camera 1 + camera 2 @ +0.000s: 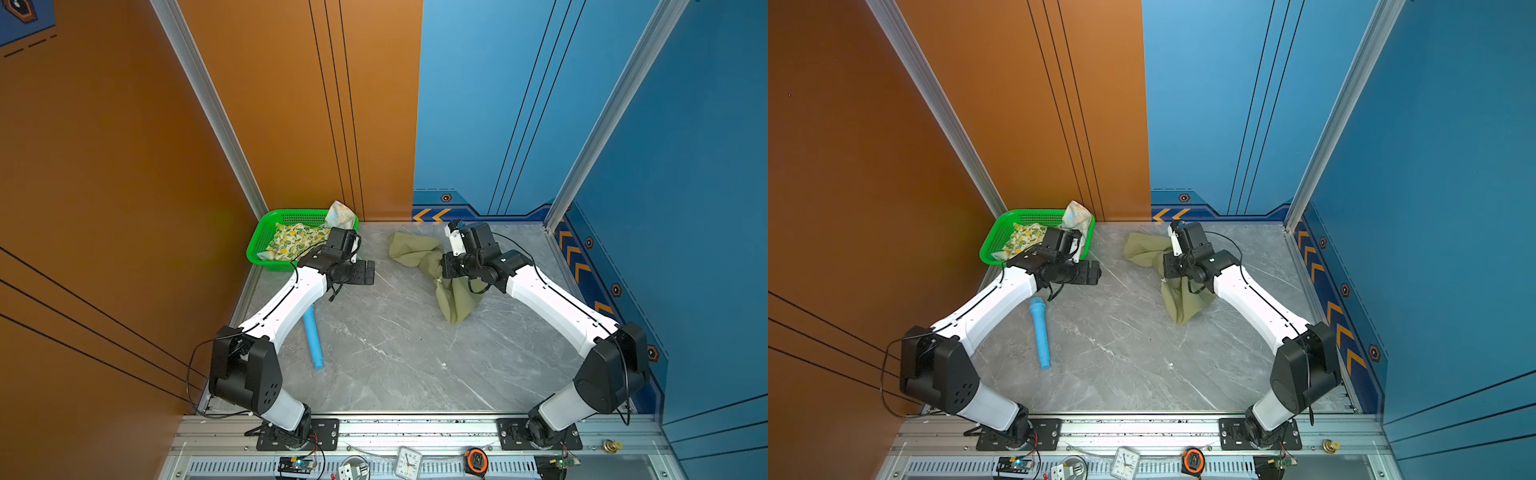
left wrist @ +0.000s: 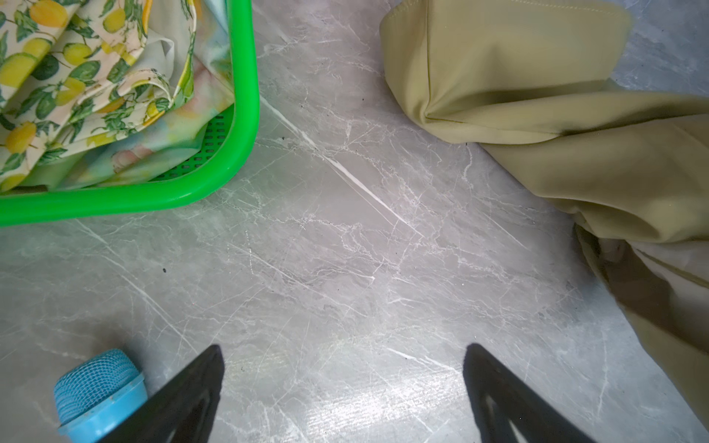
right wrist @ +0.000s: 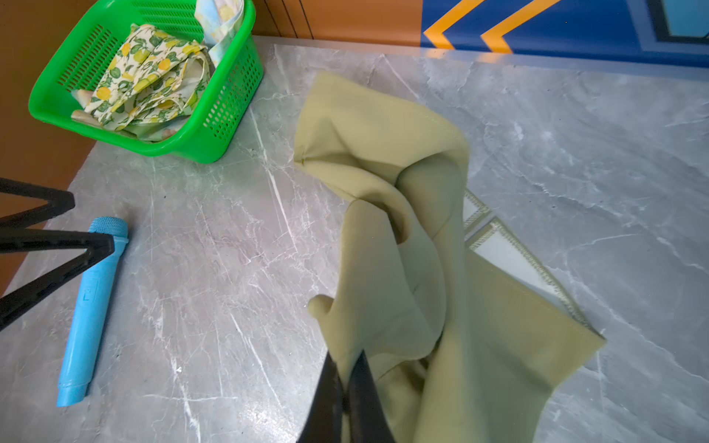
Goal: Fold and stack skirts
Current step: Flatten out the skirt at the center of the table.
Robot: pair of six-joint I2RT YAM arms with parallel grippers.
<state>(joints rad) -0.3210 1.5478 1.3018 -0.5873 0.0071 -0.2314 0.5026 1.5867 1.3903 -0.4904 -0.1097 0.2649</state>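
Observation:
The olive-green skirt (image 1: 415,249) (image 1: 1144,251) lies crumpled on the grey marble table at the back, right of centre. My right gripper (image 3: 347,358) is shut on a bunched fold of it, and the cloth (image 3: 383,153) rises a little from the table to the jaws. In the basket lies the lemon-print skirt (image 1: 291,245) (image 3: 145,76), with the pastel flowered skirt (image 1: 340,214) (image 2: 153,153) under it and draped over the back corner. My left gripper (image 2: 344,351) (image 1: 365,272) hangs open and empty above bare table, between the basket and the olive skirt.
A green perforated basket (image 1: 255,241) (image 2: 245,76) stands in the back left corner by the orange wall. A light-blue microphone toy (image 1: 1040,332) (image 3: 92,307) lies on the left side under my left arm. Blue wall panels close the back and right.

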